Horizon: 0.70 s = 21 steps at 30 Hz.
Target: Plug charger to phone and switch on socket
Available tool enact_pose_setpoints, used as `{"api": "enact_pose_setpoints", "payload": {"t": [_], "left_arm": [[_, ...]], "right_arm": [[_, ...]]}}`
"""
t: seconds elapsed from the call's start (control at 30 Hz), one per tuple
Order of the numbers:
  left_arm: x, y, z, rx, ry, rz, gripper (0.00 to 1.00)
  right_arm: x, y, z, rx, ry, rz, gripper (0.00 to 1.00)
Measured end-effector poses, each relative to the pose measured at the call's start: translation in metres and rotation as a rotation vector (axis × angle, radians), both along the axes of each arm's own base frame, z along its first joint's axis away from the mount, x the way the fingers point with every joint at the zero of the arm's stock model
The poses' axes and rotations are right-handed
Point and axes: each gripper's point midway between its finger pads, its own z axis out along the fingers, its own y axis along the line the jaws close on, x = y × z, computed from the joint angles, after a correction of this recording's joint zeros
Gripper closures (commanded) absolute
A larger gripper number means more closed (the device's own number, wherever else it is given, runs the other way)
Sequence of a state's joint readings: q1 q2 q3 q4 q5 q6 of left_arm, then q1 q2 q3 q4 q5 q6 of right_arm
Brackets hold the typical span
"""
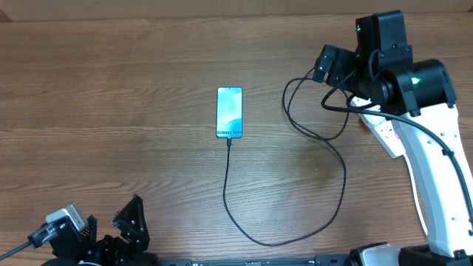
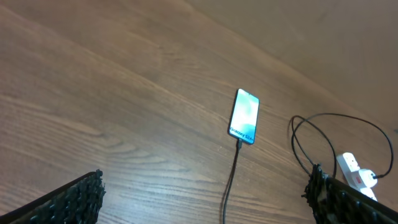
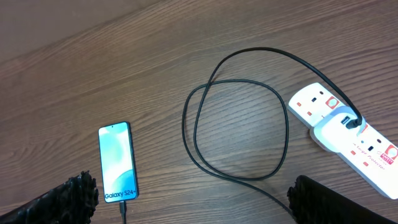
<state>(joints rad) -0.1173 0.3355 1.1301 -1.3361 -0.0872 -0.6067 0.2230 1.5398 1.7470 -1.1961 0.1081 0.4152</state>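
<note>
Wood table point(image 1: 111, 89), both pincers open, charger in phone.
Right gripper point(image 3: 191, 186) hangs over the table with fingers point(image 3: 68, 199) spread wide and nothing between them, above the cable loops near the socket point(image 3: 373, 152) at the right edge. Left gripper point(image 2: 204, 183) is also wide open and holds nothing, high at the near-left edge, well apart from the phone. Phone point(image 1: 230, 112) lies flat mid-table, screen lit. Charger point(image 1: 225, 185) tip meets the phone's near end; the cable sweeps out in a wide curve, loops, and ends at a white plug point(image 3: 339, 121) in the socket. Switch state too small to tell.
</note>
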Motion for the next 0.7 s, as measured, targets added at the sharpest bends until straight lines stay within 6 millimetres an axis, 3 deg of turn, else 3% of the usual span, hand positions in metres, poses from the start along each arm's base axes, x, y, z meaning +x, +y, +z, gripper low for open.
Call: {"api": "enact_pose_setpoints", "payload": {"t": [0.33,0.7], "left_arm": [[-0.01,0.001,-0.016,-0.018,0.075,0.018,0.0],[-0.011,0.001,-0.018,-0.025,0.084,0.024,0.01]], "right_arm": [[0.0,0.0,0.0,0.0,0.0,0.0,0.0],[0.0,0.0,0.0,0.0,0.0,0.0,0.0]]}}
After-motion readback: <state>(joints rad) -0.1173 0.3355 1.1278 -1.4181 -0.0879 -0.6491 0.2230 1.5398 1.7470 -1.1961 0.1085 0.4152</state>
